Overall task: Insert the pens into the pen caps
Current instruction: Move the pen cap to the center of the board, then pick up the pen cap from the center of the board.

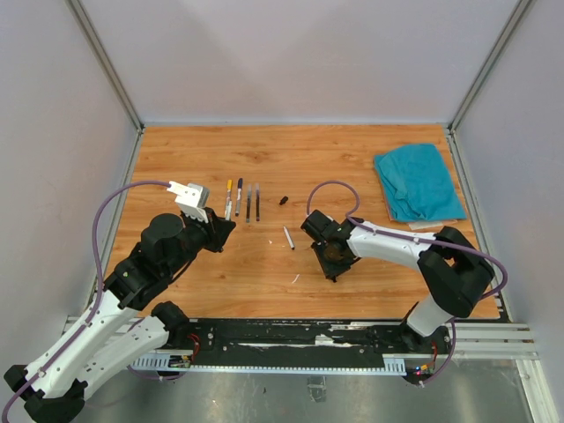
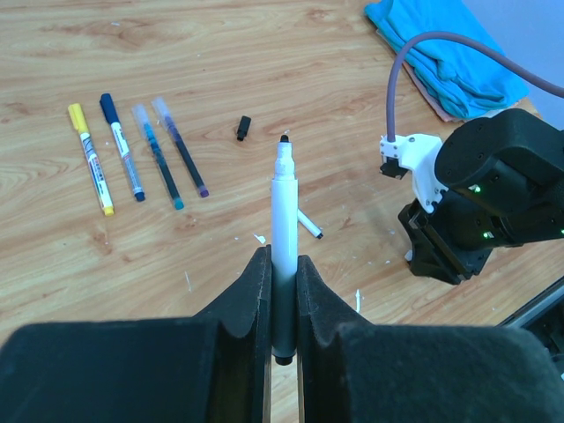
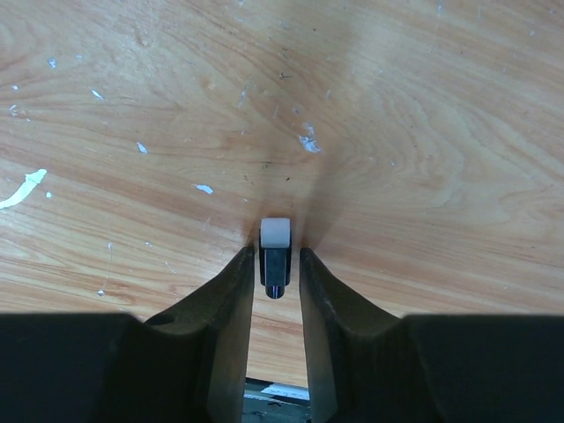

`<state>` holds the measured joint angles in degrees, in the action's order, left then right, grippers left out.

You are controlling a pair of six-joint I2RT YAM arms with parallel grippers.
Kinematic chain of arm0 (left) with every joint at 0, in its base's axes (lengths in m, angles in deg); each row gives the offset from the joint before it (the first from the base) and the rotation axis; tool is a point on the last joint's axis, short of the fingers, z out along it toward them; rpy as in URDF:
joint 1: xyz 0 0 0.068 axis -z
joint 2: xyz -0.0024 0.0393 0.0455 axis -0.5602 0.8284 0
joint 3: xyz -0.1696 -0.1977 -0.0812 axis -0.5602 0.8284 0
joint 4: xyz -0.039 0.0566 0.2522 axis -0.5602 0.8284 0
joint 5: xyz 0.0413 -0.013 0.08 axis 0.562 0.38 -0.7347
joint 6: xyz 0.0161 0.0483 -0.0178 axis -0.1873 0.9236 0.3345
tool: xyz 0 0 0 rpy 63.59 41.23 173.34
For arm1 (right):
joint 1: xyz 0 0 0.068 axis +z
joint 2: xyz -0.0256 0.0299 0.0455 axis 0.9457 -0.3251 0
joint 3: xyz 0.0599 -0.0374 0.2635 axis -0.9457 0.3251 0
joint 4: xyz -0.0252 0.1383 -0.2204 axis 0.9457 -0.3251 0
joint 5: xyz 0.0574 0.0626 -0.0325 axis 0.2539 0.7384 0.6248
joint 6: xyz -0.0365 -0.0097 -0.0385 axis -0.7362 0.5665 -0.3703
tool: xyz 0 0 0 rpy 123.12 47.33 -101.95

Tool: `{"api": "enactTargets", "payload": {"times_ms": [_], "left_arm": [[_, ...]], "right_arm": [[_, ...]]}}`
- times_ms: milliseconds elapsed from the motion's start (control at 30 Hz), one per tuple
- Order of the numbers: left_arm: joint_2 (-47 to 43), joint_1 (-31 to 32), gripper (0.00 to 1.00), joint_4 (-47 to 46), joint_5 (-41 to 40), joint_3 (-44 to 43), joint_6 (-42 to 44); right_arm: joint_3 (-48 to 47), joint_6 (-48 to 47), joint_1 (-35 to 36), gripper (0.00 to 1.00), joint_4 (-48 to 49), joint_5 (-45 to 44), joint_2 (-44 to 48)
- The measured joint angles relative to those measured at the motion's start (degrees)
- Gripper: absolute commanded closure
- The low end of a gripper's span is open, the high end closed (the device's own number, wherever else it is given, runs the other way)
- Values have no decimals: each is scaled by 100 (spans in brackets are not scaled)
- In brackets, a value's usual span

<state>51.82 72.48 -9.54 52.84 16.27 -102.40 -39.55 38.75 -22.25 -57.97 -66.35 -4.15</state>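
My left gripper [image 2: 282, 261] is shut on a white pen [image 2: 284, 207] whose bare black tip points away from the wrist. It hangs left of the table's middle [image 1: 220, 231]. My right gripper [image 1: 333, 257] is down at the wood, jaws slightly apart. Between its fingers lies a stubby black pen cap with a white end [image 3: 275, 236], a narrow gap on each side. Another black pen cap [image 1: 284, 200] [image 2: 243, 128] lies loose further back. A short white pen [image 1: 288, 237] [image 2: 308, 224] rests on the table between the arms.
Several capped pens lie in a row at the back left, from a yellow one [image 1: 228, 199] [image 2: 91, 159] to a purple-tipped one [image 2: 181, 145]. A teal cloth [image 1: 416, 181] [image 2: 449, 53] is at the back right. Pale scraps dot the wood.
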Motion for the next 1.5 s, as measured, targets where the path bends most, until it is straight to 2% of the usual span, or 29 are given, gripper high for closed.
{"api": "enactTargets", "payload": {"times_ms": [233,433,667,1133,1467,1500], "left_arm": [[0,0,100,0,0,0,0],[-11,0,99,0,0,0,0],[57,0,99,-11,81,4,2],[476,0,100,-157,227,33,17],[1412,0,99,-278,44,-57,-393],[1438,0,100,-308,20,-57,-424]], "right_arm": [[-94,-28,0,80,22,105,-111],[-136,-35,0,99,-7,120,-151],[50,-17,2,99,20,50,205],[640,-142,50,99,1038,46,2822],[739,-479,48,99,1534,595,3381],[739,-520,48,97,1558,619,3410]]}}
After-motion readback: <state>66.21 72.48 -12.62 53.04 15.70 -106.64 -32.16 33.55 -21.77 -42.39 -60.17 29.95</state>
